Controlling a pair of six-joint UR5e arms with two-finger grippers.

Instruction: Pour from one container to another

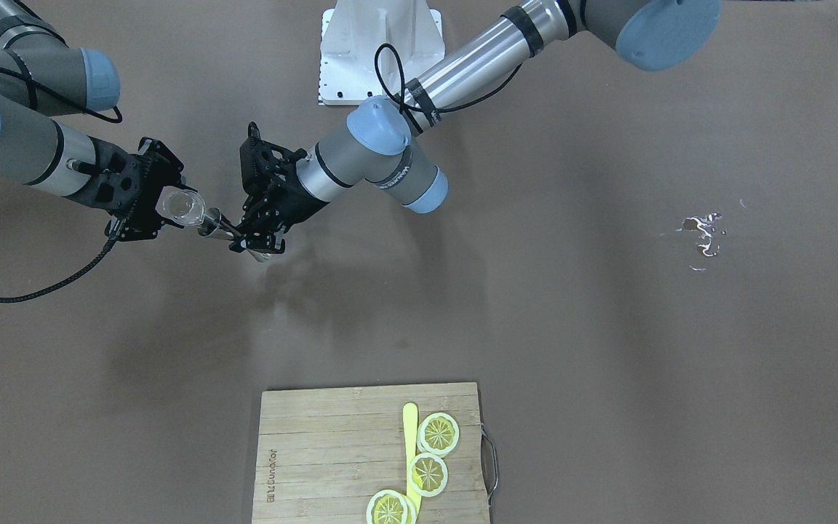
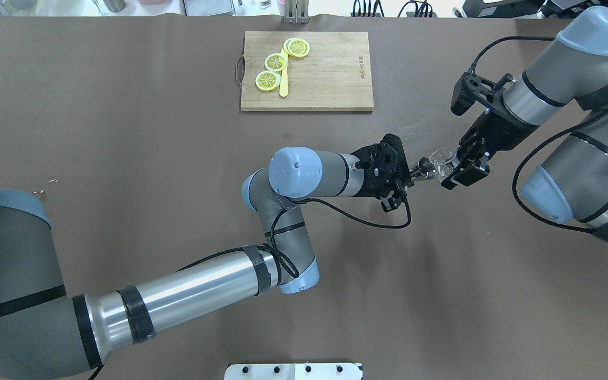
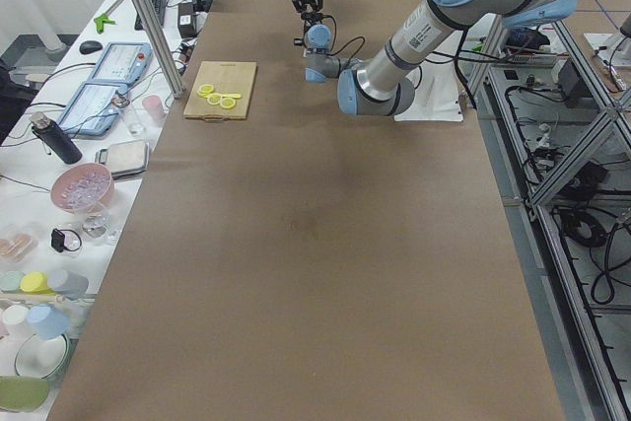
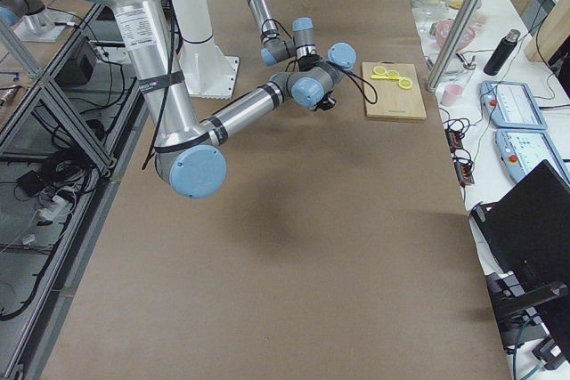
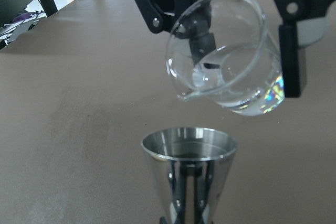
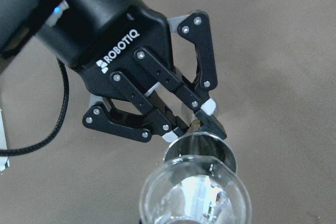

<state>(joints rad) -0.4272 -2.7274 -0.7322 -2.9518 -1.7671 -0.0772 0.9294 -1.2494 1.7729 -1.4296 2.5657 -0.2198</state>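
Note:
My left gripper (image 2: 407,175) is shut on a steel jigger (image 2: 422,170), holding it upright above the table with its open mouth up (image 5: 189,145). My right gripper (image 2: 455,164) is shut on a clear glass beaker (image 2: 442,157). The beaker (image 5: 223,61) is tilted, its spout just above the jigger's rim and apart from it. Clear liquid lies in the beaker's lower side; no stream shows. In the front-facing view the beaker (image 1: 180,206) and jigger (image 1: 209,224) meet between the right gripper (image 1: 151,211) and the left gripper (image 1: 255,244).
A wooden cutting board (image 2: 330,79) with lemon slices (image 2: 275,62) and a yellow knife lies at the table's far edge. A small wet patch (image 1: 703,234) marks the table on the robot's left. The robot base plate (image 1: 381,51) sits behind the arms.

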